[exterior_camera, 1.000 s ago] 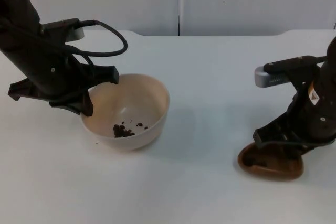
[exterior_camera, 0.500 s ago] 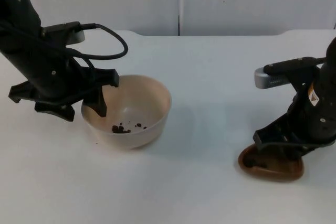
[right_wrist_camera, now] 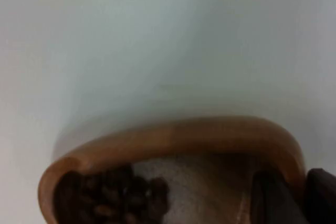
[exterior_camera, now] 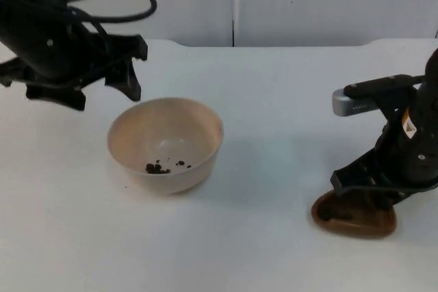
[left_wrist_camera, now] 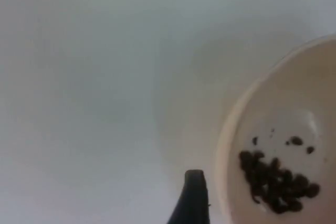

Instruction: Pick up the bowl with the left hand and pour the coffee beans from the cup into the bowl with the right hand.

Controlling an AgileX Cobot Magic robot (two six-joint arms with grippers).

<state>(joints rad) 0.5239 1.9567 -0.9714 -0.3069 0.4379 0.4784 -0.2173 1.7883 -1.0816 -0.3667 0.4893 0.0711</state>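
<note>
Gripping the brown cup (exterior_camera: 354, 217) at its rim, the right gripper (exterior_camera: 364, 193) sits low at the table's (exterior_camera: 274, 100) right side, one finger inside the cup wall and one outside.

The left gripper (exterior_camera: 82, 90) hangs part open and holding nothing, above and behind the cream bowl (exterior_camera: 165, 143), apart from its rim. The bowl stands upright on the table, left of centre, with a small heap of coffee beans (exterior_camera: 159, 167) at its bottom. The cup, well apart from the bowl, has beans in it too.
</note>
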